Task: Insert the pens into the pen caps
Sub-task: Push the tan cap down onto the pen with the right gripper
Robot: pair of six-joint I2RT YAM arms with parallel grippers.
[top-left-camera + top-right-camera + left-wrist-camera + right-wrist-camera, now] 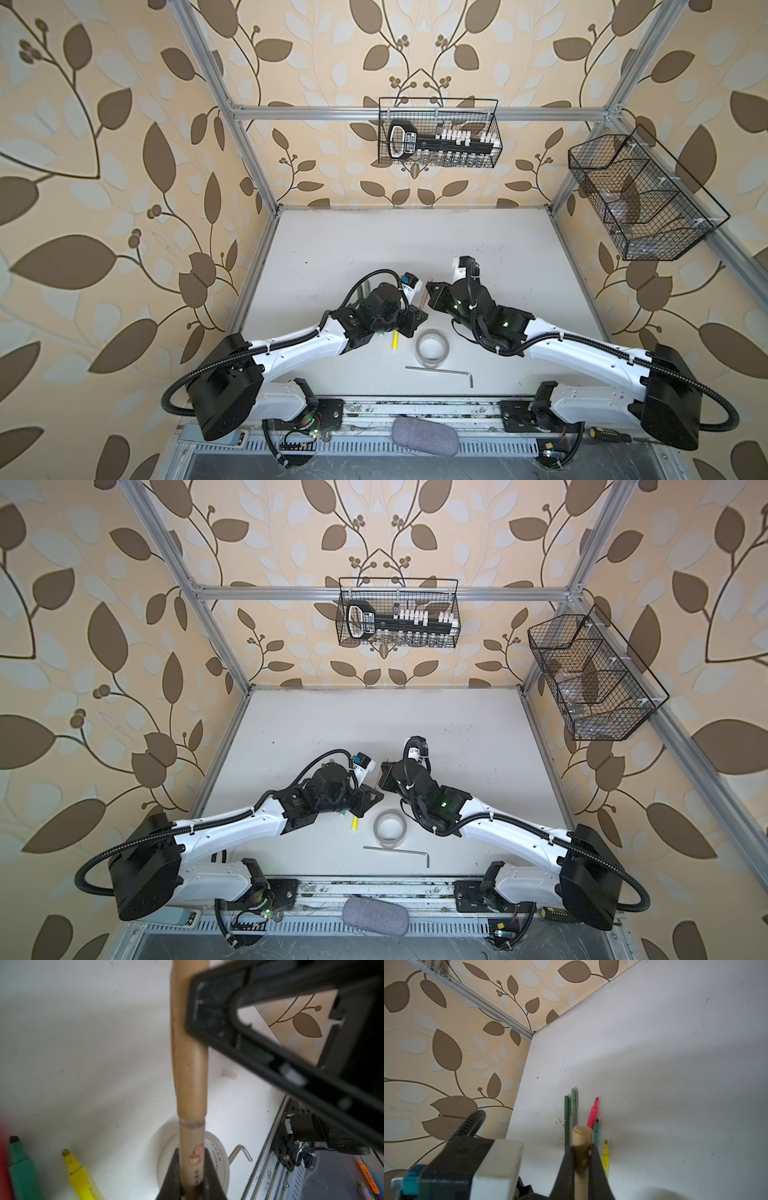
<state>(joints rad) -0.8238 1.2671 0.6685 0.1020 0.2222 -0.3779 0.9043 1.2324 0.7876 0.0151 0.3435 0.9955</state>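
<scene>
Two grips you hold | left hand point(192, 1155) clenched on tan pen point(190, 1138) | right hand point(582, 1150) clenched on tan cap point(582, 1133) | cap meets pen, lower-centre frame

Both arms reach in from the front corners of the table point(374, 721) & meet abt mid-surface. Left gripper point(371, 796) & right gripper point(384, 780) sit tip to tip, w/ a sliver of tan pen point(378, 777) btwn them. Toward the front edge: yellow marker point(355, 823) poking out from under the left wrist, tape roll point(377, 831) just beside it, hex key point(395, 850) nearer the edge. Grey pouch point(376, 916) & screwdriver point(555, 913) lie past the front edge. Two wire baskets hang on the frame: back basket point(399, 579) w/ tools, right basket point(598, 727).
</scene>
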